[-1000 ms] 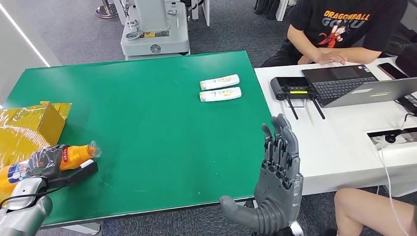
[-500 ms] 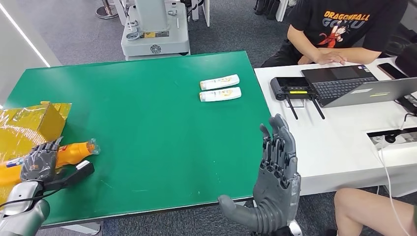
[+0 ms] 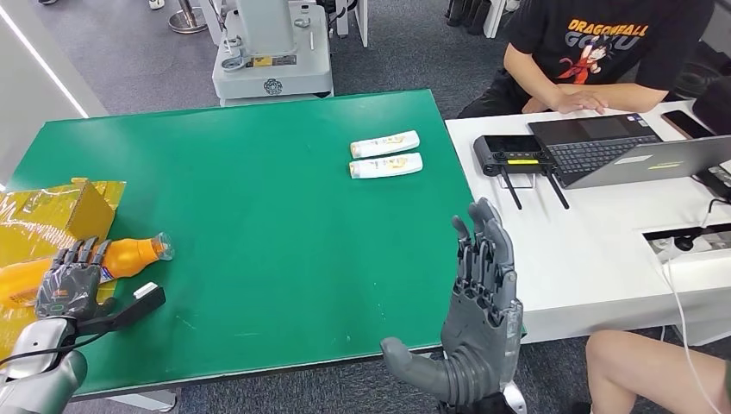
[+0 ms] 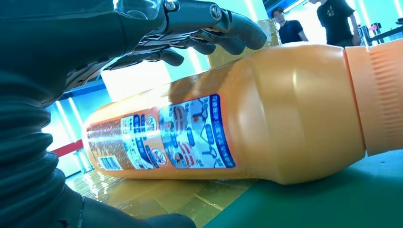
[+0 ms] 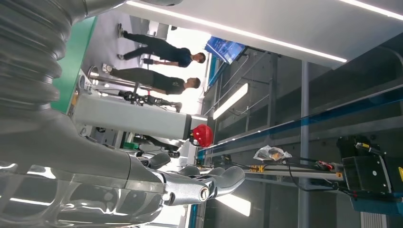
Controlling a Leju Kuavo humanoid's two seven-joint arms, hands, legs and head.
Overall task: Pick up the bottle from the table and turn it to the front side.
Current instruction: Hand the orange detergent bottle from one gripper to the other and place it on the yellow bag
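Note:
An orange bottle [image 3: 131, 255] [image 4: 266, 114] with a blue and white label lies on its side at the left front of the green table [image 3: 259, 224], cap pointing right, its base end on yellow foil. My left hand [image 3: 67, 286] [image 4: 95, 38] sits over the bottle's middle with fingers spread and arched above it, not closed on it. At the table's front right edge, my right hand [image 3: 483, 319] [image 5: 142, 180] stands upright with fingers straight, holding nothing.
A yellow foil-wrapped box [image 3: 52, 216] sits at the left edge. Two white bottles [image 3: 385, 153] lie side by side at the back right. A white desk [image 3: 595, 250] with a laptop [image 3: 638, 147] and seated people adjoins on the right.
My left hand was gripping the orange bottle slightly raised; its fingers have since spread, and the bottle now lies on the table. The right hand has barely moved.

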